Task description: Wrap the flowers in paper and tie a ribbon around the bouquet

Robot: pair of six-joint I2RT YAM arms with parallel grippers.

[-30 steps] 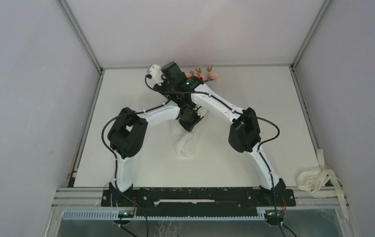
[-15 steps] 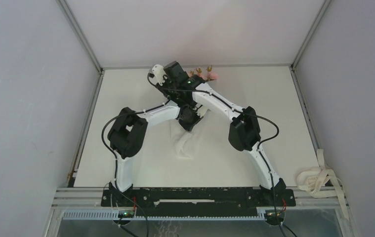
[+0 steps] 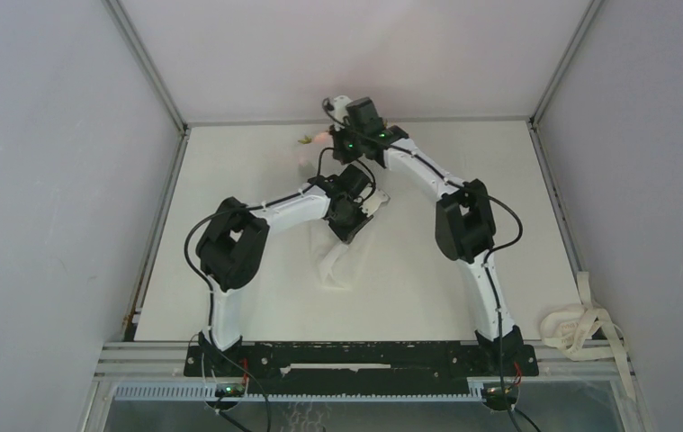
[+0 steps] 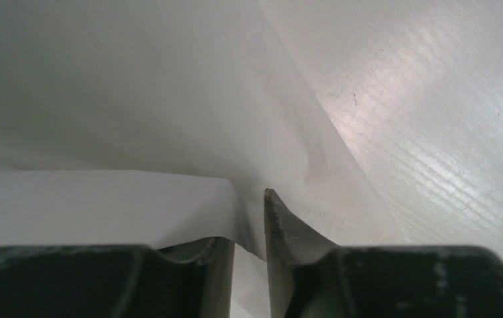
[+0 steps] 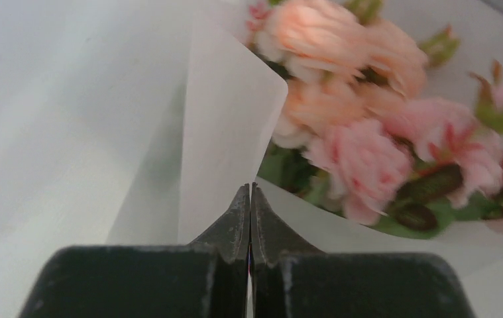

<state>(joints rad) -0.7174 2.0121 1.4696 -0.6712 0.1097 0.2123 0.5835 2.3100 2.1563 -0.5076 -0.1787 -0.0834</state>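
Tension looks key: right gripper (image 5: 249, 190), tips shut on the paper (image 5: 225, 119) beside the pink roses (image 5: 351, 156) at the worktop's (image 3: 517, 225) far edge, should fold snugly while left gripper (image 4: 251, 199), barely parted mid-worktop, steadies the sheet.

Thin translucent paper (image 4: 169, 99) seen matt, softly creased; white table (image 4: 434, 132) marked by fine grain lines, faint sheen; flowers (image 5: 361, 152): petals matt, soft-looking; right gripper (image 5: 249, 192) dark, matt, scuffed along edges.

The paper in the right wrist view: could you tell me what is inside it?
The flowers show past a folded edge of the paper; their stems are covered by it.
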